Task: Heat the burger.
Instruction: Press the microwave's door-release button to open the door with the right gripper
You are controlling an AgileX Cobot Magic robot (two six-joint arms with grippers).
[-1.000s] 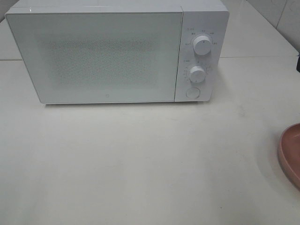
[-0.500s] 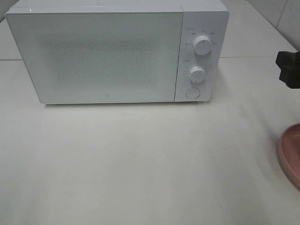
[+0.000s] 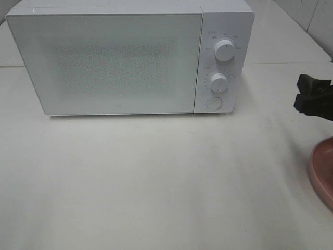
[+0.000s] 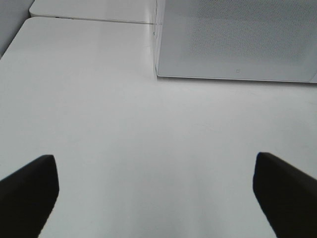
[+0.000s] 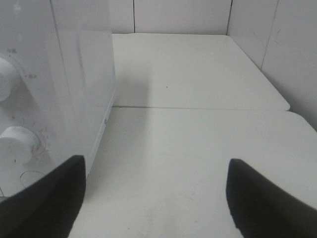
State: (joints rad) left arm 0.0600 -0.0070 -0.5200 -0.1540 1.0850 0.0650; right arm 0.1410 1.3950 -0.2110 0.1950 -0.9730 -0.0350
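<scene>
White microwave (image 3: 130,57) stands at the back of the pale desk (image 3: 156,177) in the high view, door shut, with two knobs (image 3: 225,50) and a round button (image 3: 214,103) on its panel. A pink plate (image 3: 323,169) is cut off by the right edge. The black right gripper (image 3: 299,92) hangs above the desk, between the plate and the microwave's panel side.

The left wrist view shows the left gripper (image 4: 156,193) spread wide over bare desk, gripping nothing, with the microwave's door ahead.

The right wrist view shows the right gripper's fingers (image 5: 44,198) well apart and empty, close beside the panel's knobs. Where the burger lies cannot be told.
</scene>
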